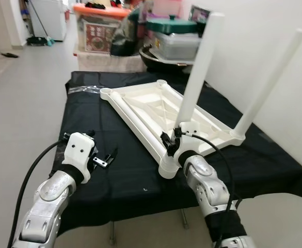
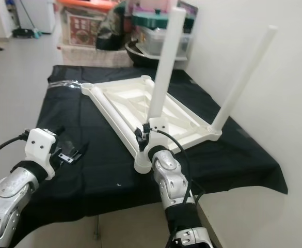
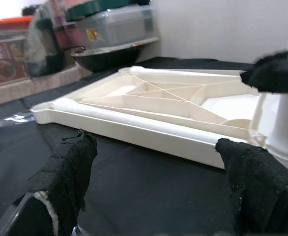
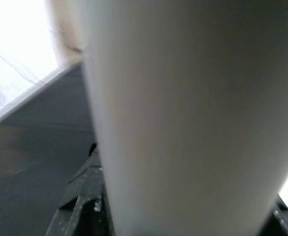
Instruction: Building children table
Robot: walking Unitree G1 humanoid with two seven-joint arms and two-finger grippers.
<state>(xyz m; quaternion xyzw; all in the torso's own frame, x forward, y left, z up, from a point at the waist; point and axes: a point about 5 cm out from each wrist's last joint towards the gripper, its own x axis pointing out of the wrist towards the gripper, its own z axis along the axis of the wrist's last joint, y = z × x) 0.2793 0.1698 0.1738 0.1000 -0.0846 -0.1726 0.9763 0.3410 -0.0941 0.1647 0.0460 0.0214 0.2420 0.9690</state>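
Tabletop: white, lies upside down on the black-covered desk.
Legs: near leg and far leg stand upright in corner sockets.
Right gripper: fingers clamped around the near leg's base.
Left gripper: fingers spread wide, beside the tabletop's near edge.

My head views are bright and evenly lit, fairly sharp, with the far clutter slightly soft. The black cloth shows a dull sheen. My left wrist view blurs its near fingertips. My right wrist view is badly out of focus, the white leg a shaded blur, glare blowing out one corner.
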